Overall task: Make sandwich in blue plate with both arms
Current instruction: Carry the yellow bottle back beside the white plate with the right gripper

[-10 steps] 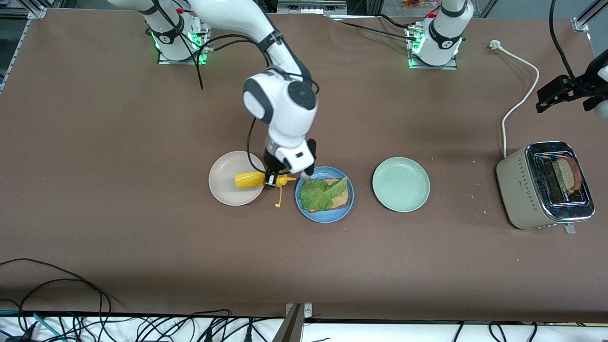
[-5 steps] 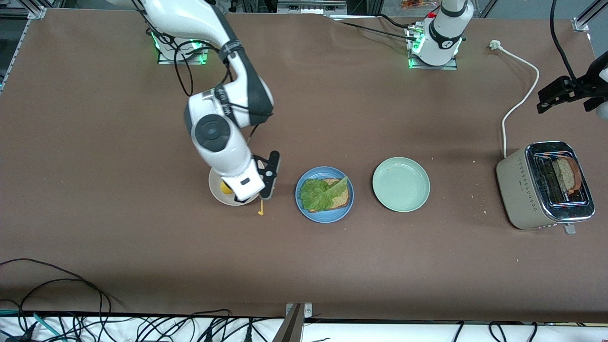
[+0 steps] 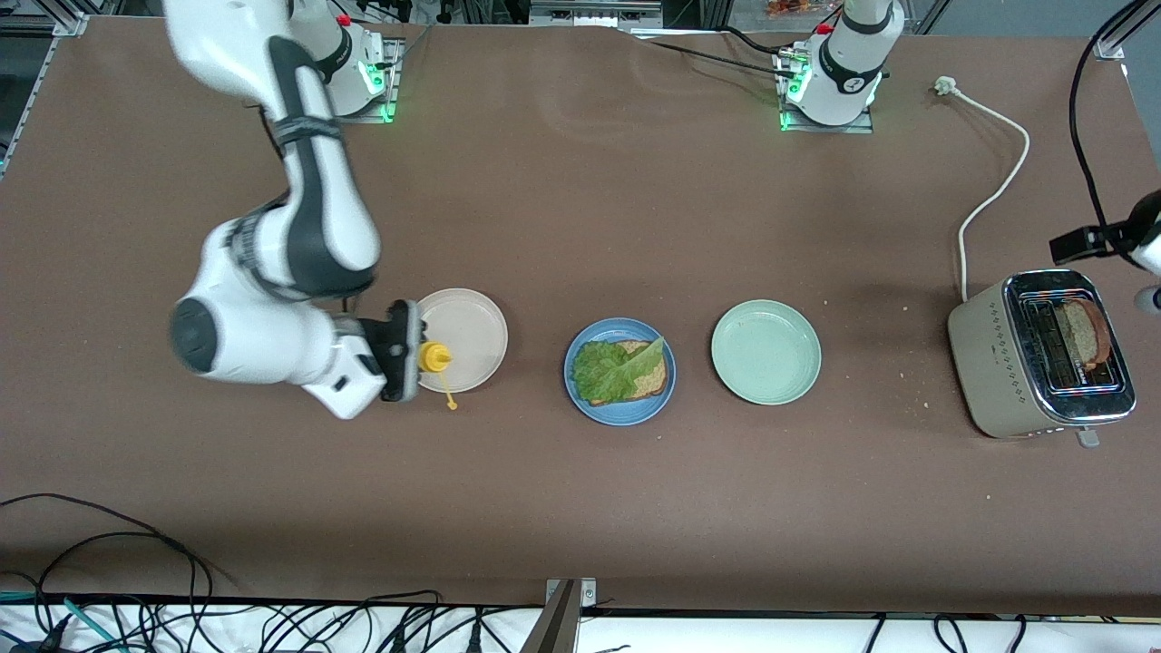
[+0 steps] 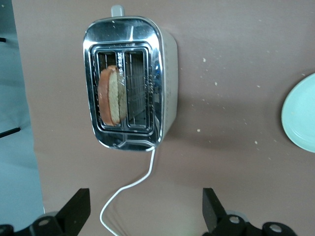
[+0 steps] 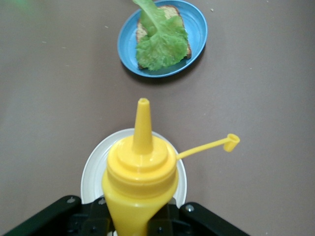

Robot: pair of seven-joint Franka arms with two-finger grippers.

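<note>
Brown table (image 3: 580,508); blue plate (image 3: 619,413): bread slice (image 3: 655,381) under ruffled lettuce (image 3: 609,372).

Yellow bottle (image 5: 141,182), blue plate (image 3: 599,406), green lettuce (image 3: 617,367), brown bread (image 3: 655,379), beige plate (image 3: 472,331), pale-green plate (image 3: 766,352).

Left pincer (image 4: 142,216) mostly cut off at six o'clock, mustard bottle (image 5: 140,182) base hidden inside right pincer (image 5: 133,216), pale green plate (image 4: 300,115) cropped at three o'clock

High front camera overlooking whole table (image 3: 580,508); left wrist camera straight down on toaster (image 4: 129,81); right wrist camera forward along mustard bottle (image 5: 141,174), toward blue plate (image 5: 199,32), shared with front
</note>
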